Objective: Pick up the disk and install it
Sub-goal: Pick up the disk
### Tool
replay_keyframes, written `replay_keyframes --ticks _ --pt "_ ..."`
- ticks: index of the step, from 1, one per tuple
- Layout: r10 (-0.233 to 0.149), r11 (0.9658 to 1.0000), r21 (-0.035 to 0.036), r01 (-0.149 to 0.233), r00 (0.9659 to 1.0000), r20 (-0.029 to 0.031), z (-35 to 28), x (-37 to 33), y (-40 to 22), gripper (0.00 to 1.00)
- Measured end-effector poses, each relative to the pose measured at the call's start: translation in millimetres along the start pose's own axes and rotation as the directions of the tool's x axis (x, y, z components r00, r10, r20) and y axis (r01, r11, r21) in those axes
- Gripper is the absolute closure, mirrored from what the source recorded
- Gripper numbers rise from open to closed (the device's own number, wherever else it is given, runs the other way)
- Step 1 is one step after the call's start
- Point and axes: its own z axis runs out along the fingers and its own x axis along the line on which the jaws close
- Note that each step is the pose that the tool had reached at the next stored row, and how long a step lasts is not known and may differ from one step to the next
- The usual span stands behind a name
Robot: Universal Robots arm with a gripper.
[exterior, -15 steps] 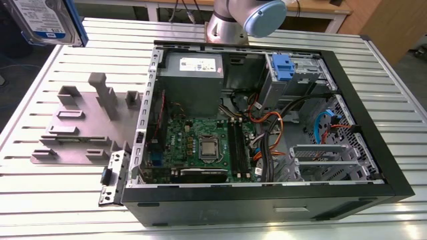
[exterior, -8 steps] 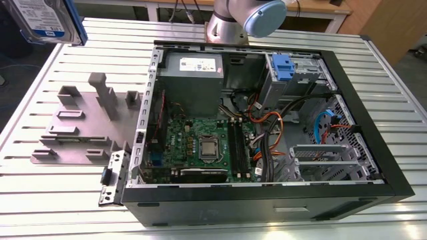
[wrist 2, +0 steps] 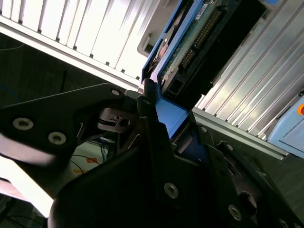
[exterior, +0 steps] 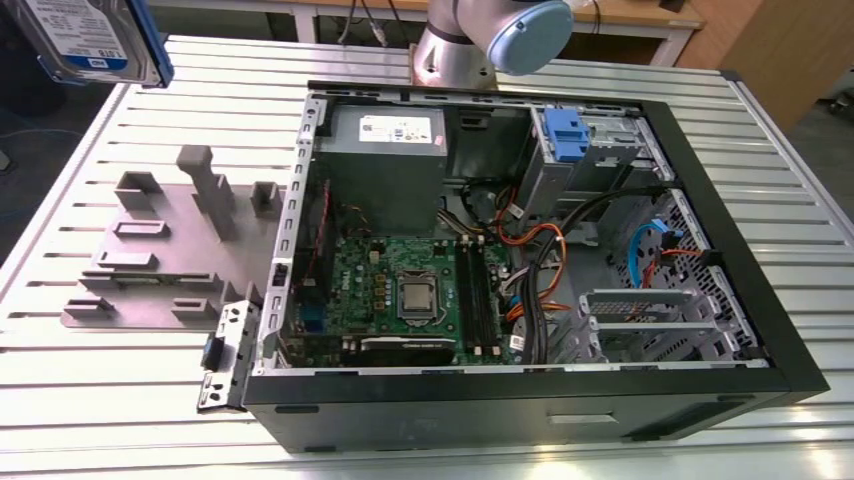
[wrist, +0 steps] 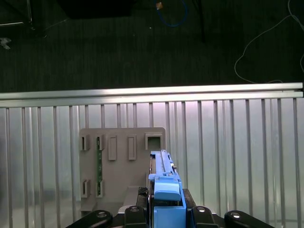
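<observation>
Exterior view: even, diffuse light; soft shadows deep in the case [exterior: 441,170]. Second wrist view: slats of the table [wrist 2: 95,28] blown white, gripper [wrist 2: 167,118] near-black against them, the disk [wrist 2: 190,33] half lit. First wrist view: floor [wrist: 142,42] dim, glare strip along the table's edge.

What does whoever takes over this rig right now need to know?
Gripper: shut on the disk, clamping its blue carrier rail.
Disk: held in the air at the exterior view's upper left, apart from the grey holder block and the open computer case.
Done: pickup; the disk is lifted off the holder block.
Left: install; the disk is not yet in the case.
</observation>
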Motion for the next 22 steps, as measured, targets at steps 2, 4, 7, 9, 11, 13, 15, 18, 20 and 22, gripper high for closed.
replay_keyframes --ticks 2,4,7,9,11,13,15,18,20,22 --pt "0.000 1.0000 -0.0001 0.000 1.0000 -0.0001 -0.1 0.0 -0.1 0.64" --pt "0.000 1.0000 -0.0001 0.000 1.0000 0.0000 0.0 0.0 -0.1 0.64" --pt "0.000 1.0000 -0.0001 0.000 1.0000 -0.0001 0.0 -0.1 -1.3 0.64" --pt "0.000 1.0000 0.0000 0.000 1.0000 0.0000 0.1 -0.1 -2.0 0.64" --pt "0.000 1.0000 -0.0001 0.000 1.0000 -0.0001 0.1 -0.1 -2.9 0.64" --pt "0.000 1.0000 -0.0001 0.000 1.0000 -0.0001 0.1 -0.2 -4.0 0.64" --pt "0.000 1.0000 -0.0001 0.000 1.0000 -0.0001 0.2 -0.2 -5.3 0.64" --pt "0.000 1.0000 0.0000 0.000 1.0000 0.0000 0.2 -0.3 -7.5 0.64" --pt "0.000 1.0000 0.0000 0.000 1.0000 0.0000 0.3 -0.5 -8.7 0.64" --pt "0.000 1.0000 -0.0001 0.000 1.0000 0.0000 0.2 -0.3 -9.1 0.64"
